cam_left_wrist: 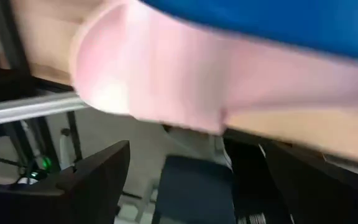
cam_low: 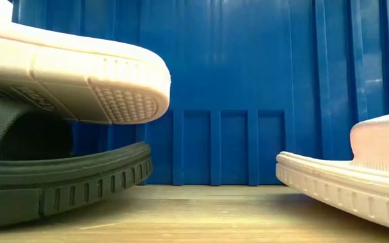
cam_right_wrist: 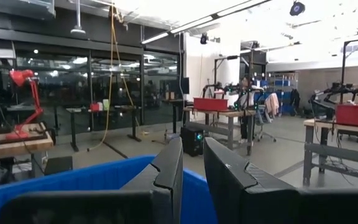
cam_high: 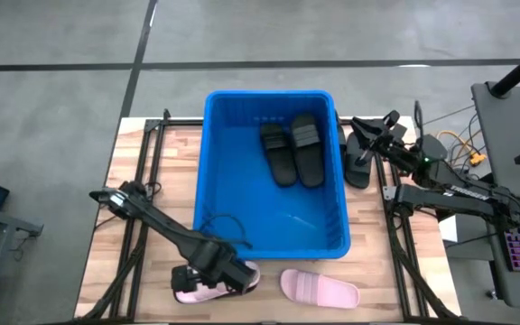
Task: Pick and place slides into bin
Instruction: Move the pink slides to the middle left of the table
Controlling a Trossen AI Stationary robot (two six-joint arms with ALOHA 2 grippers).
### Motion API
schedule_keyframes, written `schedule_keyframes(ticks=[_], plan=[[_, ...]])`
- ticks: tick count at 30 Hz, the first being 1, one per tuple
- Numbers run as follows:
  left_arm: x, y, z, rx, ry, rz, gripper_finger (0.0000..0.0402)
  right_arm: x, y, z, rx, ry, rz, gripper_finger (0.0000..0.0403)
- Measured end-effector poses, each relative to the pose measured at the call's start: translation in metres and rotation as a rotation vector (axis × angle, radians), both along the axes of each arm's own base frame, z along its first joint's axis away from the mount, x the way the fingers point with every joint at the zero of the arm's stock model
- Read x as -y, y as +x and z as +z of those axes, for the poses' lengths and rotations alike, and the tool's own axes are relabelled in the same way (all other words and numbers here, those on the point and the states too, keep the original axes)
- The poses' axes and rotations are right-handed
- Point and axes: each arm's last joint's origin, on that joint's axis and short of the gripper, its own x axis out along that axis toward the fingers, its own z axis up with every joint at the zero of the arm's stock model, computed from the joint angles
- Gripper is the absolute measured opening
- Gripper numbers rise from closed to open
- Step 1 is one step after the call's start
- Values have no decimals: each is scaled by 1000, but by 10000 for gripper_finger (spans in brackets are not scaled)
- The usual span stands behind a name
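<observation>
Two matte black ribbed slides (cam_high: 292, 149) lie in big blue plastic bin (cam_high: 217, 181) | left fingers (cam_high: 219, 280) apart above pale pink slide (cam_high: 208, 287) at tabletop's front edge | right fingers (cam_high: 368, 135) nearly together, holding nothing | second pink slide (cam_high: 320, 288) remains.

We see the bin (cam_high: 228, 181) open from above, its half nearer the pink slides (cam_high: 320, 288) bare; 2 black slides (cam_high: 292, 149) fill the far corner, another lies beside its right wall.
</observation>
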Motion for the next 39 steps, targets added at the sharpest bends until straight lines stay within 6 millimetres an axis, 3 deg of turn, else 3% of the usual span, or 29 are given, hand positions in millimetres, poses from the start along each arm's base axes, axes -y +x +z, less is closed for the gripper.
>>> schedule_keyframes(ticks=[15,39], plan=[[6,9,-34,-181,62,39,358,1,2,-1,-11,2,-1,56],[4,4,-50,-257,95,1,348,1,2,-1,-11,1,-1,57]])
